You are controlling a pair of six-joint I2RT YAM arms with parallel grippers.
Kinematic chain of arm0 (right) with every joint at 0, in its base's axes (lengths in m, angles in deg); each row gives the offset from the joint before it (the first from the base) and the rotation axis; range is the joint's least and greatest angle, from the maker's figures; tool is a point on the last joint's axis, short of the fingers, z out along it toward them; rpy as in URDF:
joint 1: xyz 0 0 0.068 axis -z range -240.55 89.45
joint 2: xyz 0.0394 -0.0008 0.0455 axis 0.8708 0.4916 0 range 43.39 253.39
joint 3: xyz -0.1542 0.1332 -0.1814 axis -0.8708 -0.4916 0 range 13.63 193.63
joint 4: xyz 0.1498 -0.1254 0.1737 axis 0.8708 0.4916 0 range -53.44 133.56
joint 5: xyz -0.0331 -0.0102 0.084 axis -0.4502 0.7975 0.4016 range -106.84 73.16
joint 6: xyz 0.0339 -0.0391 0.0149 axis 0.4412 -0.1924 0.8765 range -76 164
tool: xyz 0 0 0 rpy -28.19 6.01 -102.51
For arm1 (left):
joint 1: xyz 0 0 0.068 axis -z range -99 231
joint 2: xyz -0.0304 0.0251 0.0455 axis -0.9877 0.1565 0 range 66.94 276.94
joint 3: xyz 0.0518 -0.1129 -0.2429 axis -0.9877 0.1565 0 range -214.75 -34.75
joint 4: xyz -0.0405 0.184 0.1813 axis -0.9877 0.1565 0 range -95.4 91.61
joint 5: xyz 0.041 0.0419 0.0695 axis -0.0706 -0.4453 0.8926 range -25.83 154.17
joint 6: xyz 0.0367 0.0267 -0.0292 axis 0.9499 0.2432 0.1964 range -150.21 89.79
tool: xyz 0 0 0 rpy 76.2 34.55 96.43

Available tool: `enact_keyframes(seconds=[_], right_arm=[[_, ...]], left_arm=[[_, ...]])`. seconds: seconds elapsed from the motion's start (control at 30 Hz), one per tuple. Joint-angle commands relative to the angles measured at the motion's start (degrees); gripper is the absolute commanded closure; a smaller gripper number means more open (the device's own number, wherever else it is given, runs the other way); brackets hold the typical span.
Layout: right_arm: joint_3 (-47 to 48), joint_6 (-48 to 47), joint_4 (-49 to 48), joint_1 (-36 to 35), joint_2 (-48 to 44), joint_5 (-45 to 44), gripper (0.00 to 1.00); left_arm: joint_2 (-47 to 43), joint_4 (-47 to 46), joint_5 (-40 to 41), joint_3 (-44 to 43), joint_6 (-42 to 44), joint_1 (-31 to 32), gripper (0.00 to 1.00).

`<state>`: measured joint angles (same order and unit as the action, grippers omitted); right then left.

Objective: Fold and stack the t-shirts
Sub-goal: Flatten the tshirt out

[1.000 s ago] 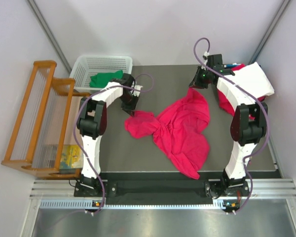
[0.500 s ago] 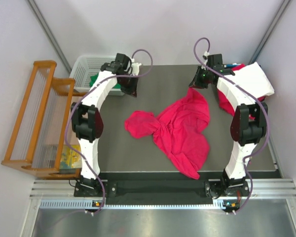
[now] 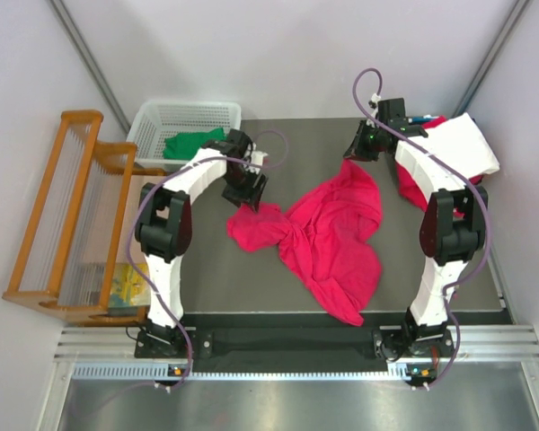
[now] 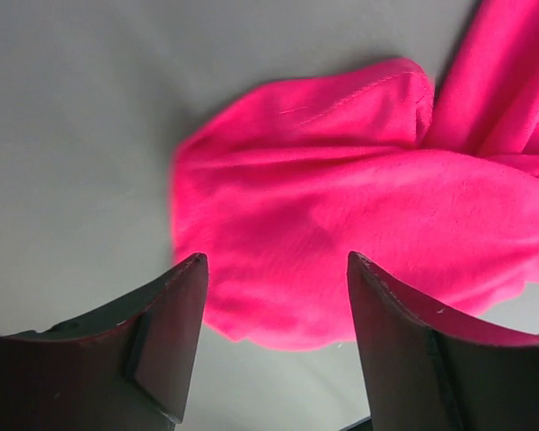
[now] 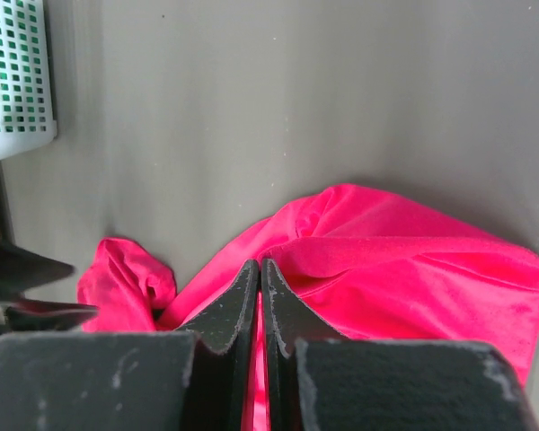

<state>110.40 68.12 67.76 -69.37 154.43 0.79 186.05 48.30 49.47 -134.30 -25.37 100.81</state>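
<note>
The pink t-shirt (image 3: 328, 229) lies crumpled over the middle of the table (image 3: 216, 278), one long lobe running toward the near edge and a smaller bunched part reaching out toward the left edge. Its far tip rises to a point close to the far edge, on the right half.

My left gripper (image 3: 249, 191) hangs just over that bunched left part, fingers spread wide apart with nothing between them; through the gap I see the rounded hem of the cloth and bare tabletop beside it.

My right gripper (image 5: 257, 262) sits at the shirt's far tip, fingers pressed together. A thin sliver of pink shows in the slit between them, but I cannot tell whether any cloth is actually pinched.

At the far left corner stands a white basket (image 3: 184, 121) holding a green garment (image 3: 193, 144). White and red garments (image 3: 463, 144) lie at the far right corner. A wooden rack (image 3: 67, 215) stands beyond the left edge
</note>
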Motion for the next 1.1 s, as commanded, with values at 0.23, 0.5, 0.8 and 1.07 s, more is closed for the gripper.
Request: enact_keyframes(seconds=[0.23,0.5,0.8,1.07], right_arm=[[0.0,0.1,-2.4,0.4,-3.2,1.5,1.00],[-1.3,0.0,-3.0,0.4,-3.7,2.0,1.00],[-2.7,0.1,-3.9,0.3,-4.3,2.3,1.00],[1.0,0.5,-3.3,0.7,-3.0,2.1,1.00]], left_arm=[[3.0,-3.3,5.9,-1.7,1.0,5.4,0.35],[6.7,-4.7,8.5,-3.4,1.7,5.4,0.36],[8.4,-3.5,7.7,-5.1,1.3,5.6,1.00],[3.5,-1.1,11.0,-11.1,2.9,5.0,1.00]])
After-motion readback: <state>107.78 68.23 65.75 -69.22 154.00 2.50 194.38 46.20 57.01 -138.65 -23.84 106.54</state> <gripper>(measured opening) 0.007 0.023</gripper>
